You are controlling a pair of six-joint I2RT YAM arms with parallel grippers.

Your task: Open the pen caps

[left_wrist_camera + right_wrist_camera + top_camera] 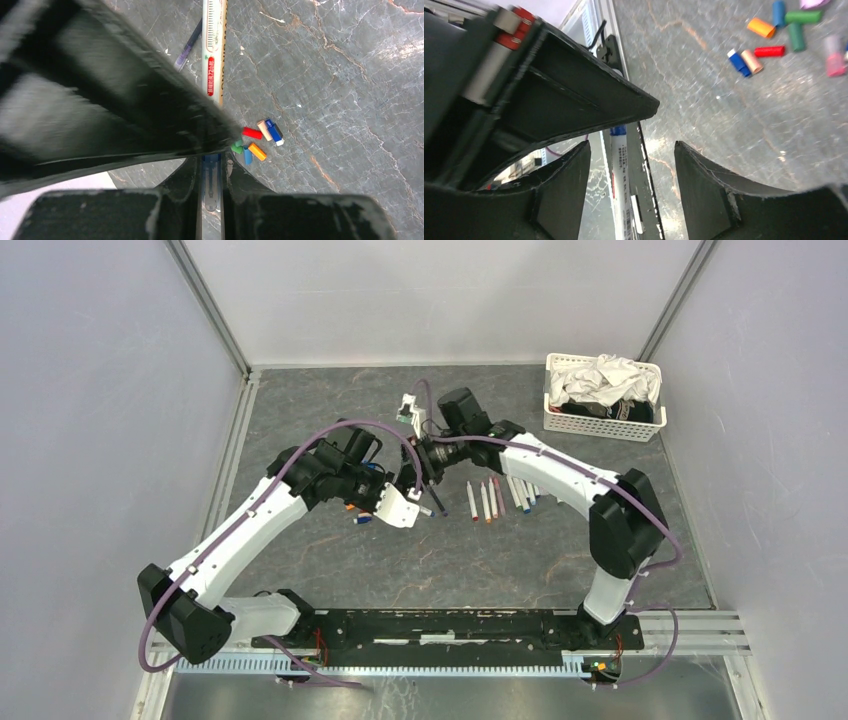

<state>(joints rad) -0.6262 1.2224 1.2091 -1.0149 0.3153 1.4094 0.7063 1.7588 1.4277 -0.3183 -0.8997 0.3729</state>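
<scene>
Near the L gripper [212, 165] approx 9 caps [769, 51] lie off; it's clamped on 1 pen [214, 60], R gripper [631, 170] gapes empty, and I reckon the row of pens [497, 498] is prob already uncapped.

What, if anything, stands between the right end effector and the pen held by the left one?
Nothing visible. In the right wrist view the thin white-barrelled marker pen lies in the open gap of the right end effector, clear of both fingers. The left end effector is shut on its blue part.
</scene>
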